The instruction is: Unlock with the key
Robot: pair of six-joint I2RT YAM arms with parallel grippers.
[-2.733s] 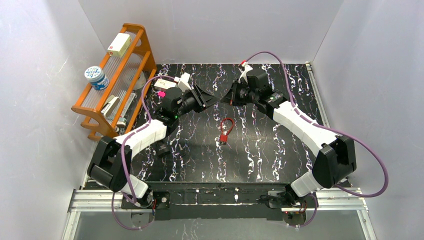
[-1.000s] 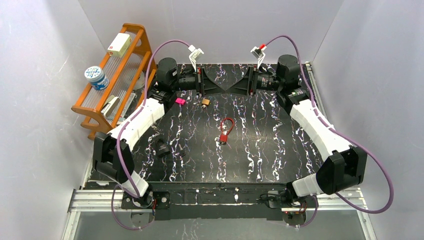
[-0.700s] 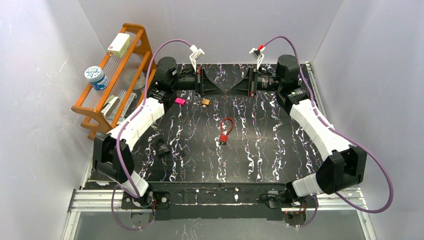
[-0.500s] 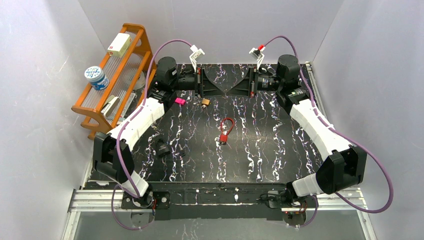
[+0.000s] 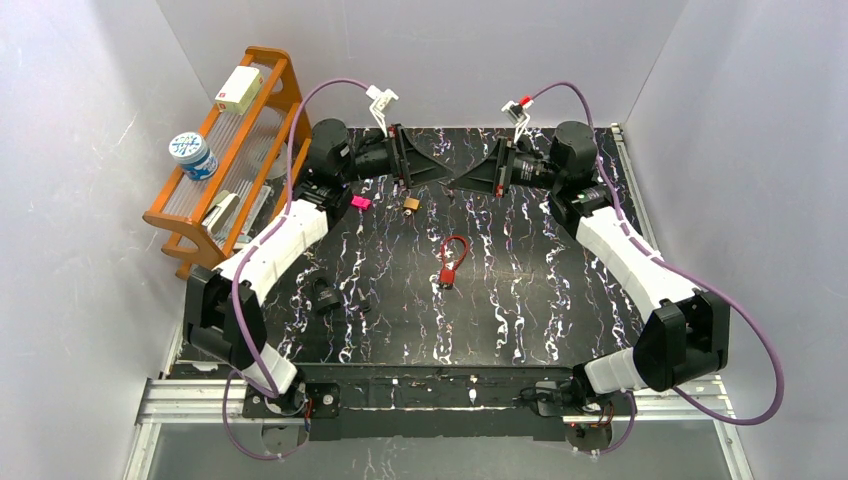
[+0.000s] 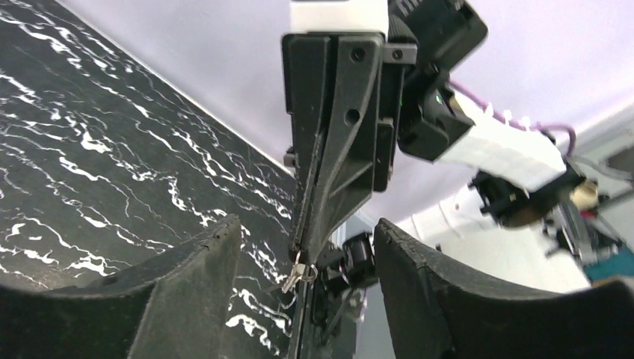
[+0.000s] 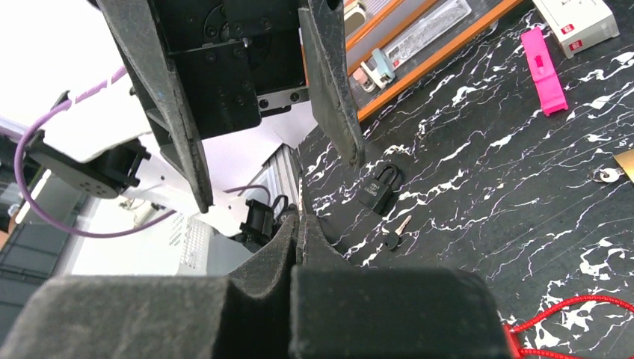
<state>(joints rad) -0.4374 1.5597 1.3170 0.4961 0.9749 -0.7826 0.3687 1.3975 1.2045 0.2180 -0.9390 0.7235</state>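
My right gripper (image 5: 466, 182) is shut on a small bunch of silver keys (image 6: 299, 274), which hang from its tips in the left wrist view. My left gripper (image 5: 436, 175) is open and faces it tip to tip, held above the far middle of the table. The right gripper's fingers (image 6: 329, 149) stand between my left fingers. A brass padlock (image 5: 411, 204) lies just below them. A black padlock (image 5: 325, 296) with a loose key (image 7: 396, 230) lies at the near left and also shows in the right wrist view (image 7: 377, 187).
A red cable lock (image 5: 452, 262) lies mid-table. A pink piece (image 5: 360, 203) sits beside the brass padlock. An orange wooden rack (image 5: 215, 170) with a white box and a tub stands at the left. White walls close in the table.
Both arms have risen, uncovering the brass padlock. In the last half second both wrists have shifted slightly, with the tips still facing each other.
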